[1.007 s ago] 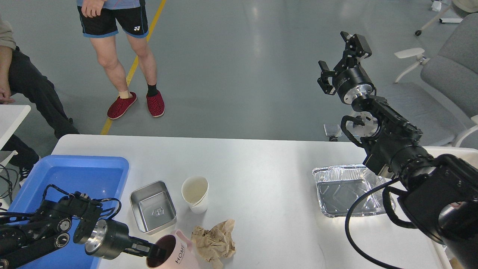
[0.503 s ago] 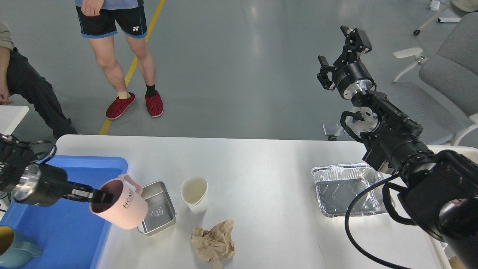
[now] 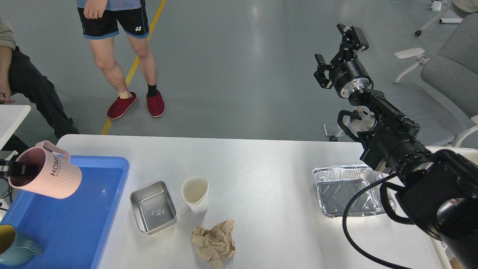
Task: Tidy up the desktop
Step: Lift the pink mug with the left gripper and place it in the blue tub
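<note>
The white desktop [image 3: 261,164] fills the lower view. On it lie a small steel tin [image 3: 153,211], a white paper cup [image 3: 195,194], a crumpled brown paper [image 3: 214,243] and a foil tray [image 3: 347,190]. My left gripper [image 3: 23,169] is at the far left edge, shut on the rim of a pink mug [image 3: 46,175], holding it tilted above the blue tray [image 3: 71,216]. A teal mug [image 3: 16,248] lies in that tray's near corner. My right gripper [image 3: 338,50] is open and empty, raised high beyond the desk's far right edge.
Two people stand or sit beyond the desk's far left [image 3: 115,45]. A small white table corner [image 3: 11,116] is at the left. Grey office chairs [image 3: 448,67] are at the far right. My right arm [image 3: 403,157] overhangs the foil tray.
My left gripper has lifted the pink mug from the desk's front edge and carried it left and back, over the blue tray. The right gripper has shifted slightly.
</note>
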You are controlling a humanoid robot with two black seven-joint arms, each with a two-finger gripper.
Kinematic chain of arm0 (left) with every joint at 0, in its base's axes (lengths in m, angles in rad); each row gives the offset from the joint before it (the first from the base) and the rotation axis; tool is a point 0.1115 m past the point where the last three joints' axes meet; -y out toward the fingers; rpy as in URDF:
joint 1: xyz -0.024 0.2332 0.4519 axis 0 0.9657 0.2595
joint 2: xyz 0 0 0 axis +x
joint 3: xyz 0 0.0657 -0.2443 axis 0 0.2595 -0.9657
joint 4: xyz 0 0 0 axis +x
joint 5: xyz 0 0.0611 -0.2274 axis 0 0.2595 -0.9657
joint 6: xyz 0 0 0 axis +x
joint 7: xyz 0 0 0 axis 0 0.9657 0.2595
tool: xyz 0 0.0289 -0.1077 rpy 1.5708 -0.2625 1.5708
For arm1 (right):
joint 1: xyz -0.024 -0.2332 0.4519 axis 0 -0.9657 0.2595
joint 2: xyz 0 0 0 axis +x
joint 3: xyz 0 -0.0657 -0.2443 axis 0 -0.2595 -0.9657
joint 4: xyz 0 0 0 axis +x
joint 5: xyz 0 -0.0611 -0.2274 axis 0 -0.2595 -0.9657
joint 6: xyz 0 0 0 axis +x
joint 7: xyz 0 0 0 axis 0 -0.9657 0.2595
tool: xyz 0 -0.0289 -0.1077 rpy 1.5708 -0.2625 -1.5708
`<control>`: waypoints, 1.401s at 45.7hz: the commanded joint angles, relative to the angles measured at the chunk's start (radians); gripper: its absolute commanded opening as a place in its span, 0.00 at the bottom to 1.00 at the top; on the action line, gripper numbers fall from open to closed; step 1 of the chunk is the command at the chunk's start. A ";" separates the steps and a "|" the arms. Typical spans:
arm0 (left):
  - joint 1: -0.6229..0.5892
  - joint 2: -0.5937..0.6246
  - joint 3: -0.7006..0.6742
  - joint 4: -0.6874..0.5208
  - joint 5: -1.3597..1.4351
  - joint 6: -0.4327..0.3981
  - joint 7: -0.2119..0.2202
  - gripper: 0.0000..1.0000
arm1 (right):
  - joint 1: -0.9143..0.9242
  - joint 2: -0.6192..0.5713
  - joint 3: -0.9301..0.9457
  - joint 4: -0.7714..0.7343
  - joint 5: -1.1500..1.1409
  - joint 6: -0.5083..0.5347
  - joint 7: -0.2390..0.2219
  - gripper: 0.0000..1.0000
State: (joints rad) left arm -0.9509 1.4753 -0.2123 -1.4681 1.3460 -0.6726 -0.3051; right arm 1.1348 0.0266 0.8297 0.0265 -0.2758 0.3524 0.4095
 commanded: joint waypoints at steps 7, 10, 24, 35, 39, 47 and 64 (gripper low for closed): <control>0.015 0.000 0.013 0.002 -0.001 0.010 0.003 0.00 | -0.001 0.001 0.000 0.001 0.000 0.000 0.000 1.00; 0.027 0.000 0.028 0.009 -0.002 0.016 0.001 0.00 | -0.001 0.001 0.000 0.001 0.000 0.000 0.000 1.00; 0.055 0.011 0.270 0.017 -0.021 0.195 -0.002 0.00 | -0.001 0.001 0.000 0.001 0.001 0.000 0.000 1.00; 0.106 -0.064 0.441 0.080 -0.125 0.399 0.001 0.00 | -0.003 0.001 0.000 0.001 0.001 0.000 0.000 1.00; 0.153 -0.104 0.456 0.106 -0.140 0.453 0.004 0.00 | -0.003 0.003 0.000 0.001 0.001 0.000 0.000 1.00; 0.235 -0.227 0.447 0.215 -0.160 0.510 0.001 0.00 | -0.003 0.001 0.000 0.001 0.001 0.000 0.000 1.00; 0.259 -0.277 0.452 0.264 -0.162 0.501 0.000 0.18 | -0.001 0.001 0.000 0.001 0.001 0.000 0.000 1.00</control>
State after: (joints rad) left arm -0.6938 1.2041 0.2404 -1.2081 1.1870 -0.1624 -0.3005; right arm 1.1330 0.0274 0.8299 0.0277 -0.2746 0.3529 0.4095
